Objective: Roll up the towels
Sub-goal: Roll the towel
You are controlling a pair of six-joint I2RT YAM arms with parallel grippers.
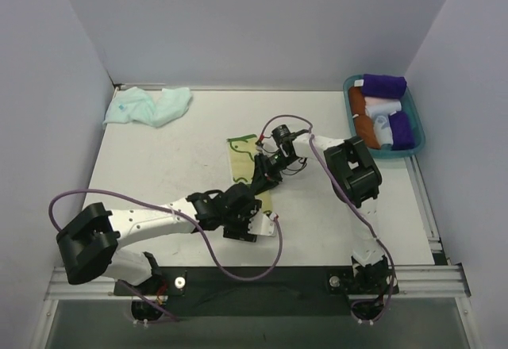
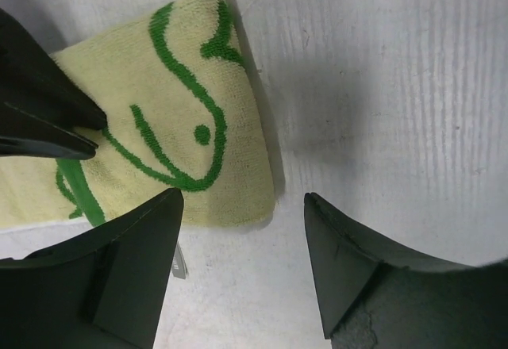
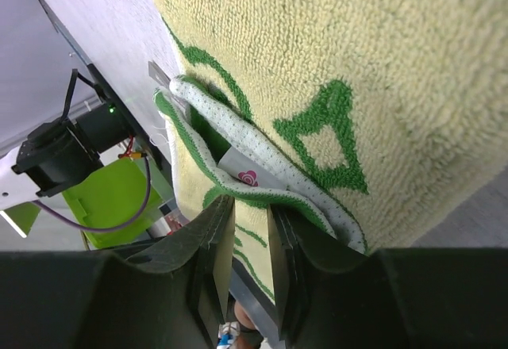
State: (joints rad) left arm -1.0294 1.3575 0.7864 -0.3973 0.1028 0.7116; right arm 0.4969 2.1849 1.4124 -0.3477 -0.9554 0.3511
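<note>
The pale yellow towel (image 1: 240, 151) with green marks lies flat in the middle of the table. My right gripper (image 1: 262, 176) reaches down onto its near part. In the right wrist view the jaws (image 3: 250, 206) stand narrow, pinching a raised fold of the towel's green-hemmed edge (image 3: 238, 139). My left gripper (image 1: 255, 210) hovers at the towel's near corner. In the left wrist view its jaws (image 2: 244, 198) are wide open and hold nothing, with the towel corner (image 2: 159, 87) just beyond them. The mint-aqua towel (image 1: 151, 105) lies crumpled at the far left corner.
A blue basket (image 1: 419, 139) at the far right holds purple, orange and white rolls. White walls close in the table (image 1: 159, 166) at the back and both sides. Purple cables loop round both arms.
</note>
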